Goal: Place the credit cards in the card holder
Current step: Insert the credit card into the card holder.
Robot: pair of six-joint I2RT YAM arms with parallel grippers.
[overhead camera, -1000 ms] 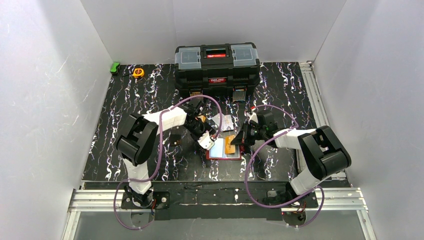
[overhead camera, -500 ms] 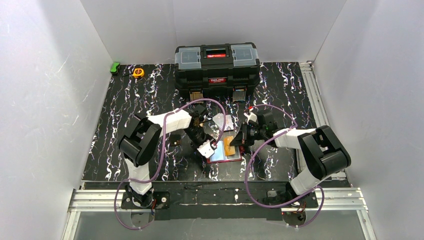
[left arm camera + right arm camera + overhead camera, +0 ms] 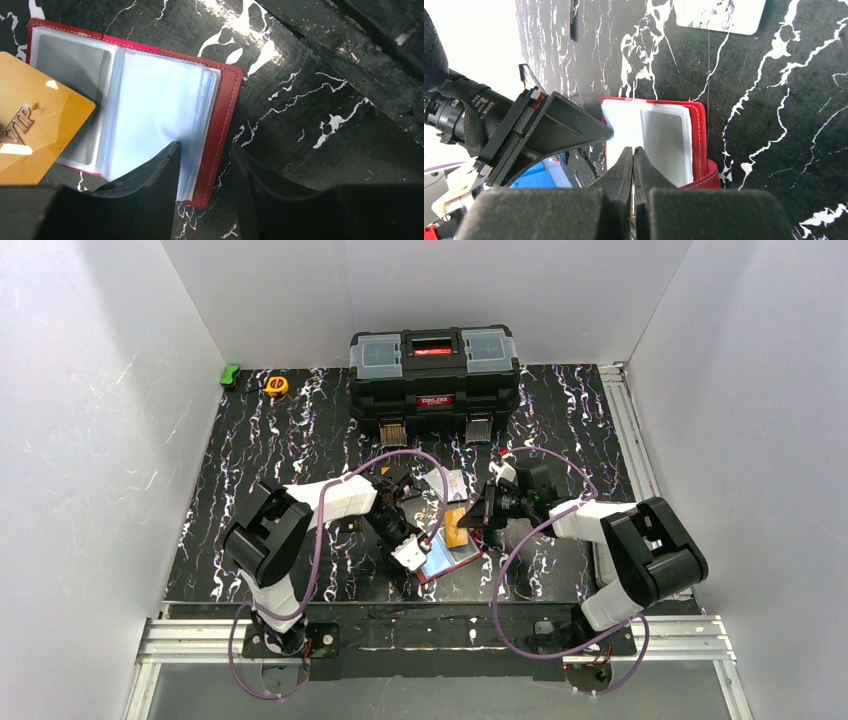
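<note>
Right gripper clamped tight on an orange credit card, its corner over the open card holder and its clear pockets. Left gripper sits half-open astride the holder's edge, and I can't tell if it's pinching.

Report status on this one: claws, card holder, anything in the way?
Left claw open, straddling the edge of the card holder. Right claw shut on orange card, over the open holder, not yet pocketed. White card loose beyond, not obstructing.

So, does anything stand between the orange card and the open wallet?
Nothing visible does. The card, held by the right end effector, hangs over the wallet's grey pocket. The left end effector straddles the opposite edge, clear of the card.
</note>
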